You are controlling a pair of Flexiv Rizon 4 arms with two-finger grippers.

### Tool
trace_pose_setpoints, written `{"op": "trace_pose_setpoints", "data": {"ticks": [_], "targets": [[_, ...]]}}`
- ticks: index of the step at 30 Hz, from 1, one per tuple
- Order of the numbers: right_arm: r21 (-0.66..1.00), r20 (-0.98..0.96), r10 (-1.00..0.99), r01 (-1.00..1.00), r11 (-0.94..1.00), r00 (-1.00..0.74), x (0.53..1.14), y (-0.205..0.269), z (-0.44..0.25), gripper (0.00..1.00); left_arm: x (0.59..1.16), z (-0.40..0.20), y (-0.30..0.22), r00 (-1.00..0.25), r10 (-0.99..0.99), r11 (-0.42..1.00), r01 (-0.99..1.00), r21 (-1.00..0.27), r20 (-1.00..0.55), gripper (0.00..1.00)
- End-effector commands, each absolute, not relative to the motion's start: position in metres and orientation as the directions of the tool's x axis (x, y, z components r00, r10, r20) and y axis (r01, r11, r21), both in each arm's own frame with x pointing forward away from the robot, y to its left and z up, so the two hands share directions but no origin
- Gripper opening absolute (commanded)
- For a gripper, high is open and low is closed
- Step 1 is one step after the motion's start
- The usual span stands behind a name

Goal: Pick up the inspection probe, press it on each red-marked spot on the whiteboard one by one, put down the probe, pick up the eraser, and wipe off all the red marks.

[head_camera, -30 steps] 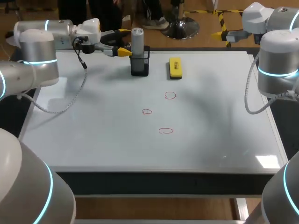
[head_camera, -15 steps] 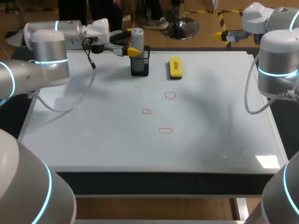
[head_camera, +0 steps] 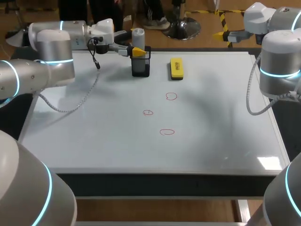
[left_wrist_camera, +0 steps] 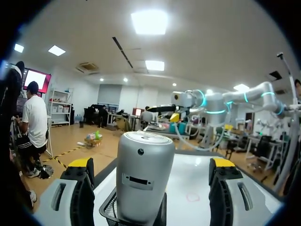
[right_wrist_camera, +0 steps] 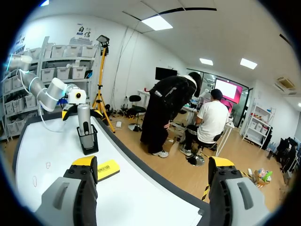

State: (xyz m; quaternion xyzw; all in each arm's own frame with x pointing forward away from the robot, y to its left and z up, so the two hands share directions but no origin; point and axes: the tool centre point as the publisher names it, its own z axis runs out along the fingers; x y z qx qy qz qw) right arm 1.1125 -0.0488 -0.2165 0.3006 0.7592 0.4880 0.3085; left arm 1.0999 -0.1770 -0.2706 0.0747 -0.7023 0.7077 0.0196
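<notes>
Grey cylinder probe [left_wrist_camera: 145, 174] in black mesh holder [head_camera: 141, 68], left fingers [left_wrist_camera: 81, 188] spread around it (no contact), yellow eraser [head_camera: 176, 68] beside, right fingers [right_wrist_camera: 83, 186] spread.

The probe's [head_camera: 138, 36] lower end (inside its black holder [head_camera: 140, 68]) is hidden.

- Inspection probe [head_camera: 138, 36] stands upright in black holder [head_camera: 141, 67], far centre of whiteboard [head_camera: 94, 136].
- Left gripper [head_camera: 133, 46] sits at the probe's left side.
- Yellow eraser [head_camera: 176, 68] lies right of the holder, apart.
- Three red marks [head_camera: 171, 96] sit mid-board.
</notes>
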Motion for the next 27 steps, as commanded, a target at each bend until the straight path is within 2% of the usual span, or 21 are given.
{"op": "trace_pose_setpoints", "data": {"ticks": [1, 2, 4, 5, 6, 27], "targets": [[0.926, -0.175, 0.757, 0.156, 0.344, -0.629, 1.113, -0.049, -0.217, 1.00, 1.100, -0.271, -0.179, -0.988, -0.078, -0.008, -0.133, -0.991, 0.133, 0.76], [0.926, -0.175, 0.757, 0.156, 0.344, -0.629, 1.113, -0.049, -0.217, 1.00, 1.100, -0.272, -0.179, -0.988, -0.078, -0.008, -0.133, -0.991, 0.134, 0.69], [0.926, -0.175, 0.757, 0.156, 0.344, -0.629, 1.113, -0.049, -0.217, 1.00, 1.100, -0.272, -0.179, -0.988, -0.077, -0.007, -0.134, -0.991, 0.134, 0.38], [0.926, -0.175, 0.757, 0.156, 0.344, -0.629, 1.113, -0.049, -0.217, 1.00, 1.100, -0.272, -0.179, -0.988, -0.076, -0.007, -0.134, -0.991, 0.134, 0.15], [0.926, -0.175, 0.757, 0.156, 0.344, -0.629, 1.113, -0.049, -0.217, 1.00, 1.100, -0.273, -0.179, -0.988, -0.075, -0.006, -0.134, -0.991, 0.134, 0.00], [0.926, -0.175, 0.757, 0.156, 0.344, -0.629, 1.113, -0.049, -0.217, 1.00, 1.105, -0.255, -0.182, -0.991, -0.056, -0.030, -0.116, -0.993, 0.118, 0.00]]}}
